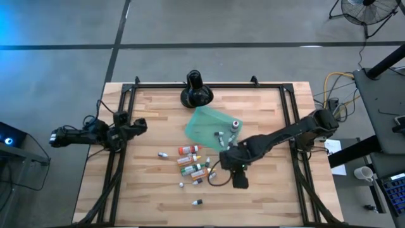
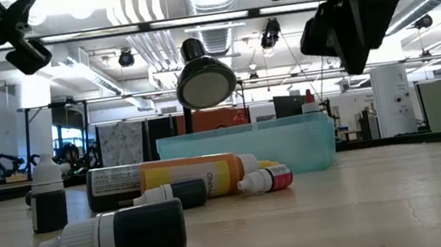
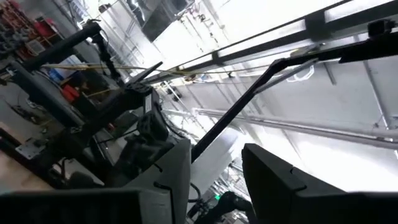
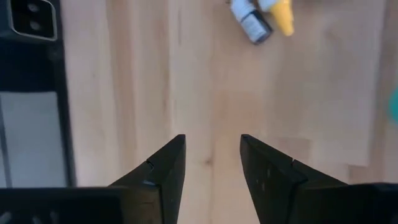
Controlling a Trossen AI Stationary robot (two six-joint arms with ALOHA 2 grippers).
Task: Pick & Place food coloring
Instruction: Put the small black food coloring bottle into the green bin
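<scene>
The food coloring bottles (image 1: 191, 162) lie on their sides in a loose cluster at mid-table; the low view shows them close up (image 2: 170, 194), one standing upright (image 2: 47, 197). Several more bottles (image 1: 220, 135) sit in the teal tray (image 1: 204, 121). My right gripper (image 1: 226, 162) hovers open just right of the cluster, over bare wood (image 4: 211, 155), with two bottles (image 4: 252, 20) ahead of its fingers. My left gripper (image 1: 137, 125) waits open at the table's left edge, tipped up toward the room (image 3: 214, 180).
A black round-based stand (image 1: 196, 92) sits at the far edge behind the tray. A small black camera block (image 1: 240, 180) and its cable are part of the right arm. A lone bottle (image 1: 197, 202) lies toward the near edge. Bare wood spreads left and right of the cluster.
</scene>
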